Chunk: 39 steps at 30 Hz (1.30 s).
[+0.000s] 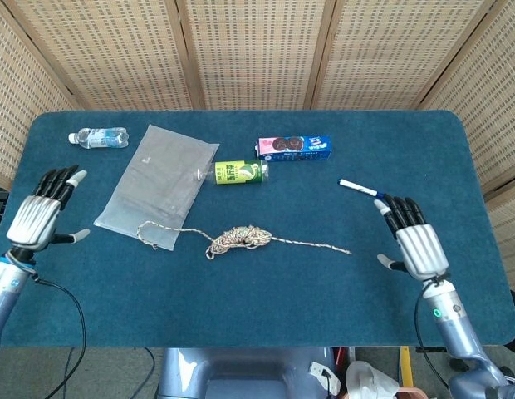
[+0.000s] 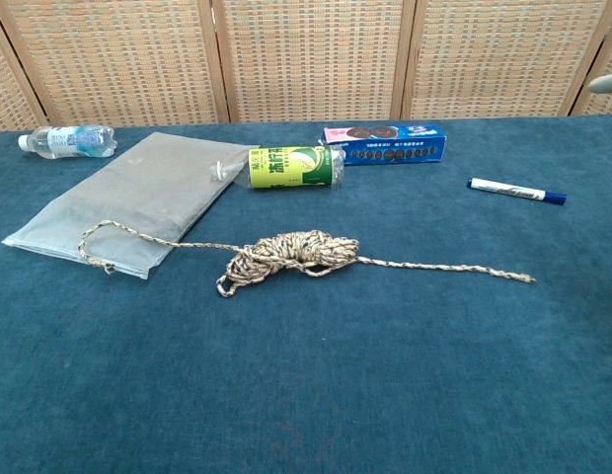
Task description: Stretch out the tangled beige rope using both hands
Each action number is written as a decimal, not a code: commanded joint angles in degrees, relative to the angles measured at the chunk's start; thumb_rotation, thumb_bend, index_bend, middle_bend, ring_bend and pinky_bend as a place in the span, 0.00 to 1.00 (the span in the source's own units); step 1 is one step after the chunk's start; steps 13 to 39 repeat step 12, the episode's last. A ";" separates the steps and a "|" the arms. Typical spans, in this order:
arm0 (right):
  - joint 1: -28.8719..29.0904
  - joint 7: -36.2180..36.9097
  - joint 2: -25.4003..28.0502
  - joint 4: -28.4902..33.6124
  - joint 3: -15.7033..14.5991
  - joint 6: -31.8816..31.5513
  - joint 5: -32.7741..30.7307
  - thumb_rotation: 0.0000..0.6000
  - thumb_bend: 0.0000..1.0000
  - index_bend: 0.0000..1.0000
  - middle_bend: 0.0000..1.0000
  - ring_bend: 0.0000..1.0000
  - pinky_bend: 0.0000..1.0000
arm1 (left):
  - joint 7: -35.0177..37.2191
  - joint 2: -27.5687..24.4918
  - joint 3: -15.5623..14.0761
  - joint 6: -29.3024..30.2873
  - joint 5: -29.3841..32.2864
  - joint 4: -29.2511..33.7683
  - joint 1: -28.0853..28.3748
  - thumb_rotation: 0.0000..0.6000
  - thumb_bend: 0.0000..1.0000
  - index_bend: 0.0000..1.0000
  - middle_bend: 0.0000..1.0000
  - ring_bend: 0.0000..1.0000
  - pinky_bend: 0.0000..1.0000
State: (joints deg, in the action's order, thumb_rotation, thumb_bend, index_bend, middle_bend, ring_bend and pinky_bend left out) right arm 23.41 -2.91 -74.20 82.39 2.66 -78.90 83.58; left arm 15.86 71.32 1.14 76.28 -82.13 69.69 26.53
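Lying slack on the blue worktop (image 1: 266, 316), the beige rope (image 1: 237, 237) has its tangled bundle near the middle, one loose end curling onto the corner of a clear plastic bag (image 1: 162, 183) and the other trailing toward the robot's right side. Both hands are released with fingers spread and grasping nothing: the left hand (image 1: 40, 218) hovers near the worktop's left edge and the right hand (image 1: 414, 243) near its right side, each well apart from the rope. Behind the rope sit a green-labelled plastic bottle on its side, a blue cookie box (image 1: 294, 148), a marker pen (image 1: 358, 187) and a water bottle (image 1: 98, 137).
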 commanded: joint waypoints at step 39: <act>-10.08 -3.35 1.94 2.90 -2.95 -10.77 4.53 1.00 0.00 0.00 0.00 0.00 0.00 | -8.05 -2.20 -1.37 10.43 1.28 13.07 -12.88 1.00 0.00 0.00 0.00 0.00 0.00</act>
